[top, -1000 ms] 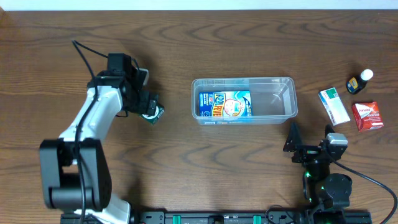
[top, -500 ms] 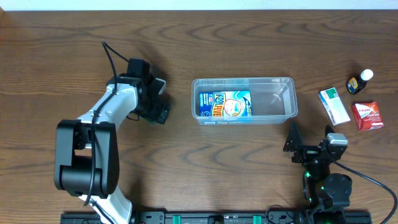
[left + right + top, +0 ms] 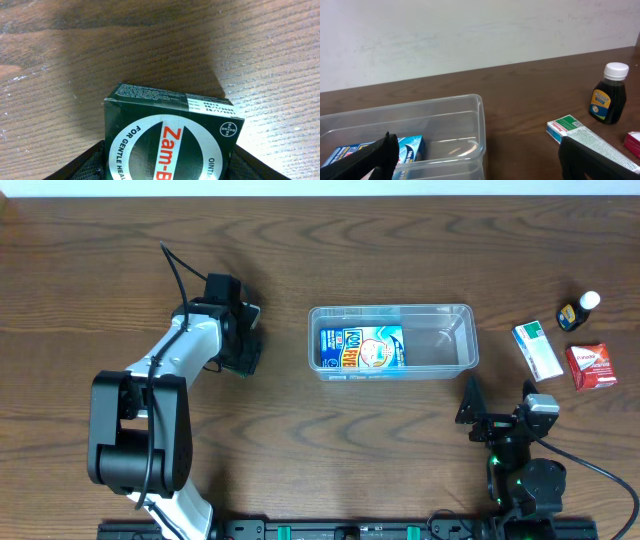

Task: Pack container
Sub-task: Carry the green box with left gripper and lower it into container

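Left hand (image 3: 245,353) now nearer container (image 3: 392,365), around green box (image 3: 172,142).

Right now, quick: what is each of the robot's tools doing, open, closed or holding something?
Left tool: straddles the green Zam-Buk box; a grip cannot be told.
Right tool: open, holding nothing.

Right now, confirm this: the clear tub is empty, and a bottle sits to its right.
Not empty: the overhead view shows a blue carton lying in the tub. The bottle does sit to its right.
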You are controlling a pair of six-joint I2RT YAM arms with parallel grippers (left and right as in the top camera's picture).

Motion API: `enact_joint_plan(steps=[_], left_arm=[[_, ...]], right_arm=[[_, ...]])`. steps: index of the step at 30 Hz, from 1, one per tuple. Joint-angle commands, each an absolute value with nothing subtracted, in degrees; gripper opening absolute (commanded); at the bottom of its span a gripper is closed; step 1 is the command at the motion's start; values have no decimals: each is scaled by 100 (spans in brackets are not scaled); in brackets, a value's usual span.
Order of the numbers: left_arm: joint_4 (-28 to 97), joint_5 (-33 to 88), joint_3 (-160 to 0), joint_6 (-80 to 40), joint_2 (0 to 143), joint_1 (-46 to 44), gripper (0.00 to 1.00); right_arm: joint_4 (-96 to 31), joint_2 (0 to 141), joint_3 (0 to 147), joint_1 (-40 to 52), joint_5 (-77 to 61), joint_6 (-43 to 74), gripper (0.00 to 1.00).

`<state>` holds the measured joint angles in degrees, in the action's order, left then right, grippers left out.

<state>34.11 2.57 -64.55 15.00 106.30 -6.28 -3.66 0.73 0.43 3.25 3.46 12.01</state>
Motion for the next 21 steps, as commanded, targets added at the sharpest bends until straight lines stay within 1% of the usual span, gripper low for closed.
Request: enact_joint_plan(steps=[1, 4, 8, 12, 17, 21], left_arm=[[3371, 193, -6420, 1424, 10704, -631, 67], [3371, 191, -6464, 1291, 10702, -631, 67], [3441, 191, -6643, 722, 10615, -631, 66], [3623, 191, -6901, 38, 10357, -631, 57], [4025, 191, -7317, -309, 9878, -696, 56], [4329, 193, -7638, -558, 9371, -923, 56]], right_arm=[[-388, 49, 32, 303, 408, 1278, 99], [-388, 49, 32, 303, 408, 1278, 99], [-388, 49, 32, 303, 408, 1278, 99], [-388, 49, 32, 303, 408, 1280, 99], [-388, 49, 32, 303, 408, 1280, 99], [-388, 49, 32, 303, 408, 1280, 99]])
